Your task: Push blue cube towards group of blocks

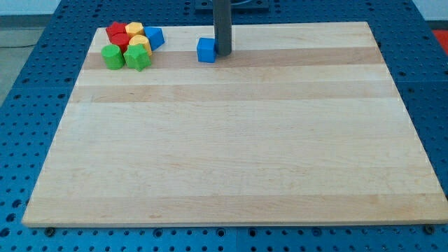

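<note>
Wooden board [231, 140] carries the blue cube [206, 50] near its top edge, touching my tip [222, 53] on the cube's right; the group of blocks [130, 45] sits well left.

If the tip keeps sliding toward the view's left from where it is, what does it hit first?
My tip sits right against the blue cube, on its right side, so the cube comes first. Further left on that line is the other blue block at the group's edge, though depth is uncertain.

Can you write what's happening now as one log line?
my tip: touching blue cube, on its right | group of blocks: view's left, apart | push: unfinished
</note>
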Robot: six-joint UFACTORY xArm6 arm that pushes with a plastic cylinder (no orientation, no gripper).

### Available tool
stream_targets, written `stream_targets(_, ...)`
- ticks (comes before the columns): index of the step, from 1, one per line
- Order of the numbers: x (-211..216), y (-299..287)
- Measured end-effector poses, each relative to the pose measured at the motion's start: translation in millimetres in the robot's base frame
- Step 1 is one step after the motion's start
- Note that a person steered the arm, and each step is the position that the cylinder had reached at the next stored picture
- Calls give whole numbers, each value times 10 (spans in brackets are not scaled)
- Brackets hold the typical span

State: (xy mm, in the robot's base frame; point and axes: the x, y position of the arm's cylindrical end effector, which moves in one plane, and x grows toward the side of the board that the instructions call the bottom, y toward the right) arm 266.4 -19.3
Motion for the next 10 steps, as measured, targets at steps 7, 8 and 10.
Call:
stream_targets(7,-89,-774)
stream_targets(8,-90,-929)
stream_targets(10,97,-722)
